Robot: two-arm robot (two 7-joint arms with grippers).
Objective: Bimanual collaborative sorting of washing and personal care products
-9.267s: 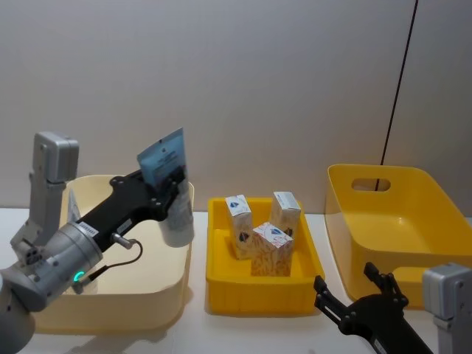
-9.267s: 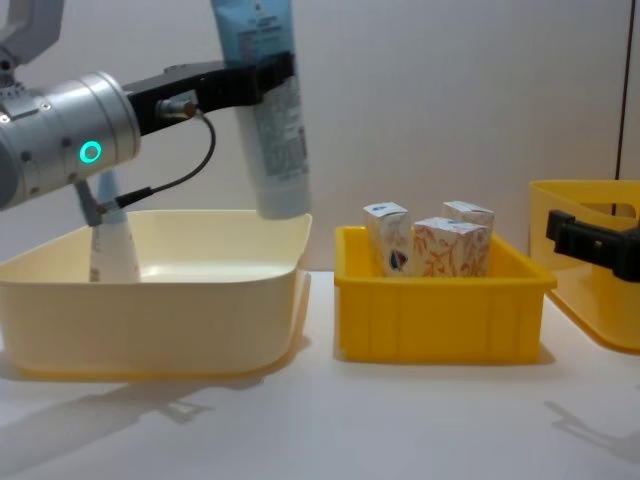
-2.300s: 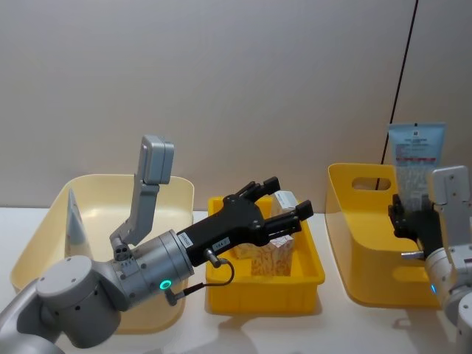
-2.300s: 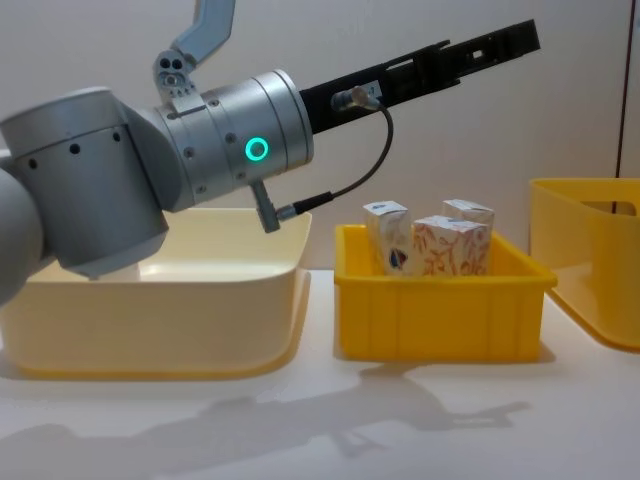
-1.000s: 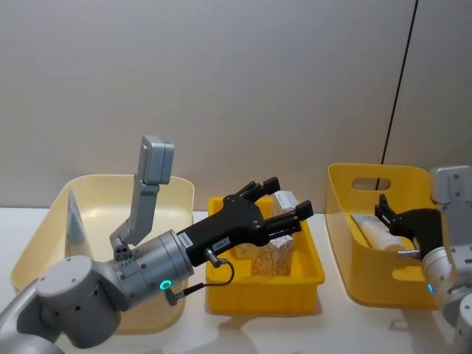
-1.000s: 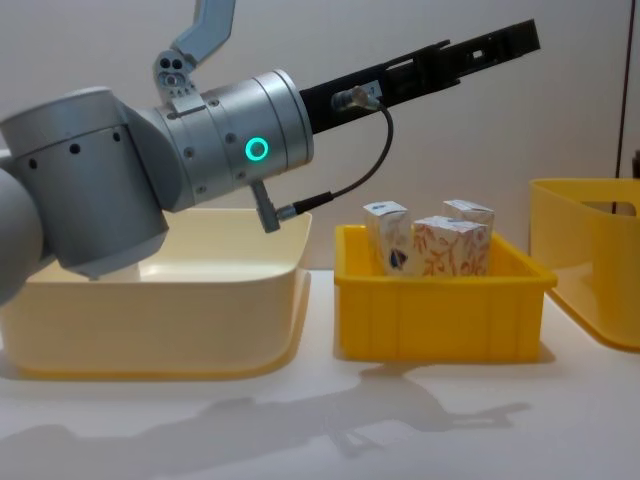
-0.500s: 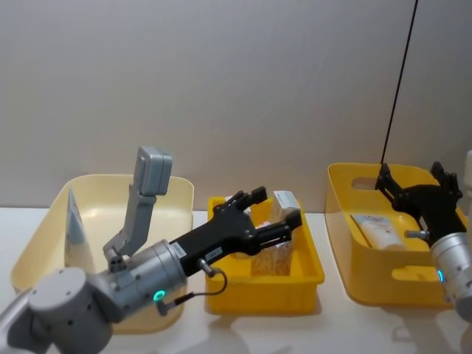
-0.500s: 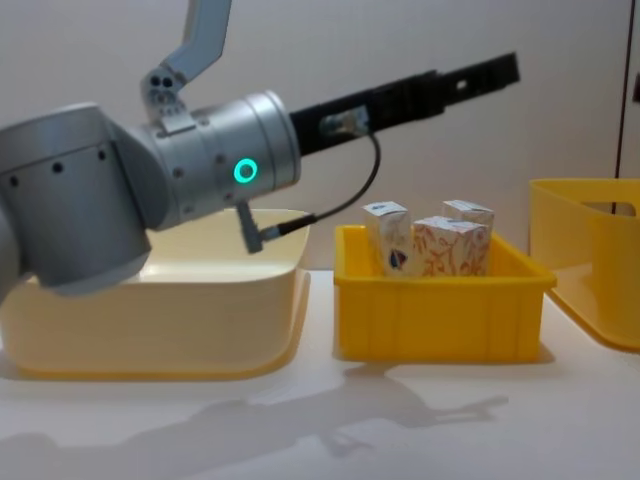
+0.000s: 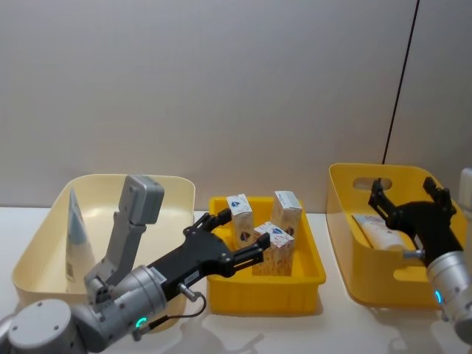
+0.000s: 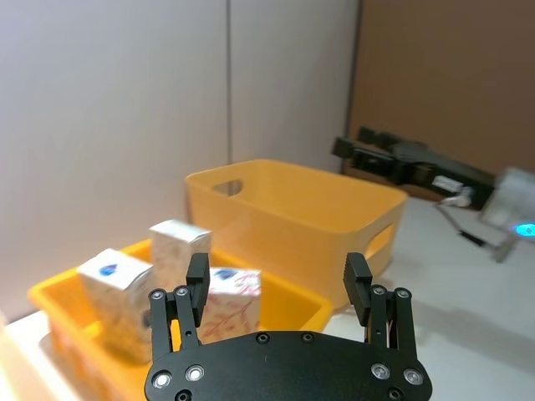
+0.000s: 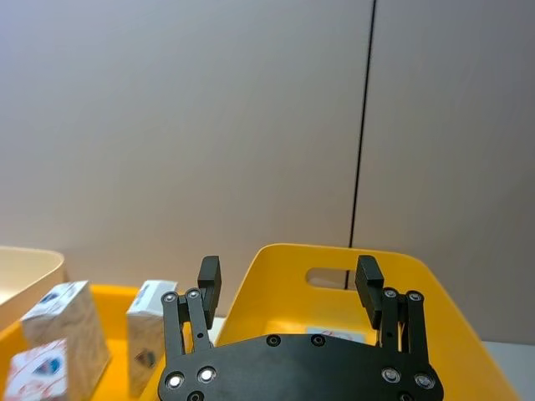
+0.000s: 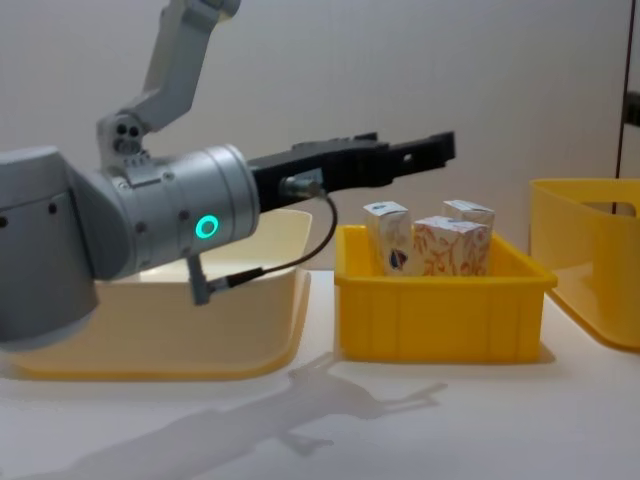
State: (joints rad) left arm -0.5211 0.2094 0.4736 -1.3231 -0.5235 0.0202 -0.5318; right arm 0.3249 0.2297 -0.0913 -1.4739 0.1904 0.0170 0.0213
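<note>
From my console the left gripper (image 9: pixel 236 237) reaches out over the near left part of the yellow tray (image 9: pixel 265 286) in the middle of the table (image 9: pixel 332 324). Its fingers are spread wide with nothing between them, which the left wrist view (image 10: pixel 277 280) confirms. In the chest view it hangs above the tray's left rim, higher than the carton tops and touching none of them (image 12: pixel 440 148).

Three cartons stand upright in that tray, close together. The blue-logo carton (image 9: pixel 238 214) is at the far left, the third carton (image 9: pixel 286 209) at the far right, and the orange-patterned carton (image 9: pixel 274 249) nearer to me, between them.

On the right, the right gripper (image 9: pixel 404 188) hovers over the yellow bin (image 9: pixel 346 221), its fingers apart and empty – the right wrist view shows both fingers well separated above the bin's rim (image 11: pixel 287 274). Below it one squeeze tube (image 9: pixel 377 230) lies flat on the bin floor towards the left wall, partly hidden by the gripper body.

The upright tube (image 9: pixel 74 232) stands in the cream bin (image 9: pixel 133 179) at far left, up against that bin's left side – well apart from either gripper.
</note>
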